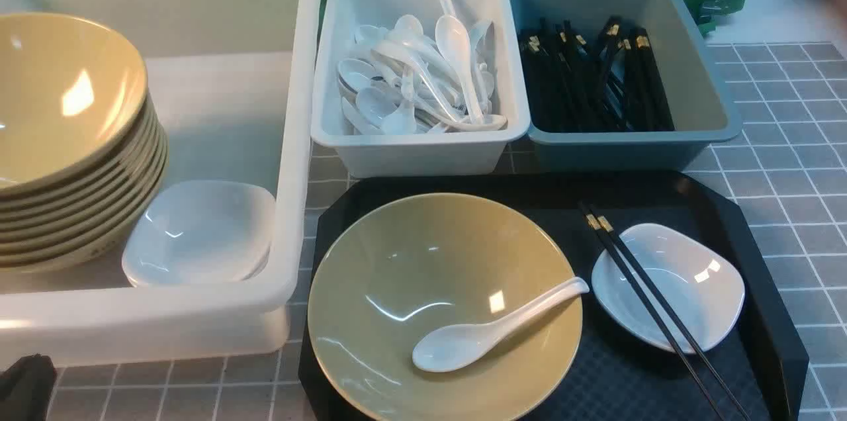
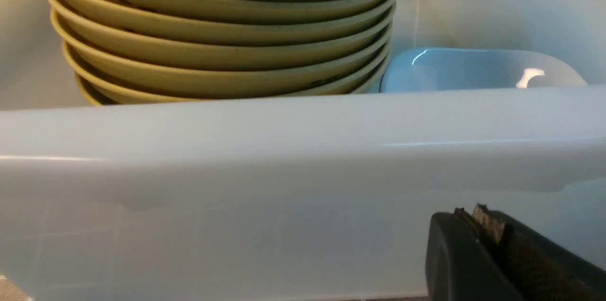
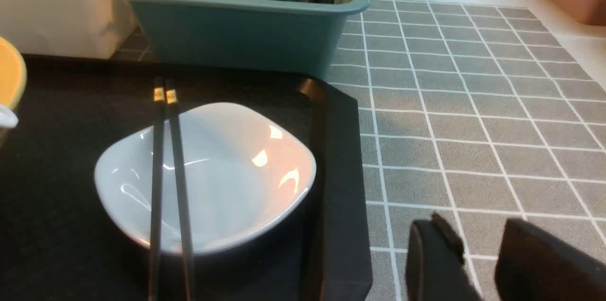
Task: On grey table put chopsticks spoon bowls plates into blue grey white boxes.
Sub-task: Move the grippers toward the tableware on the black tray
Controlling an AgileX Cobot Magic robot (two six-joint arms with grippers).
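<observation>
2 thin black chopsticks [image 3: 156, 187] cross 1 small white plate [image 3: 227, 182] on a black tray [image 1: 595, 374], beside 1 white spoon [image 1: 463, 341] in 1 olive-tan bowl [image 1: 397, 275]. Left gripper [image 2: 478, 225], barely in view, looks closed; right gripper [image 3: 478, 239] has its jaws apart, empty.

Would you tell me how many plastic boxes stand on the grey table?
3: the large white box on the left, the pale grey-white box of spoons in the middle, the blue-grey box of chopsticks right of it. More may lie outside the views.

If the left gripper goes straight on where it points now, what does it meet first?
Probably the near wall of the large white box, directly ahead of the left gripper; the stacked bowls lie behind it.
</observation>
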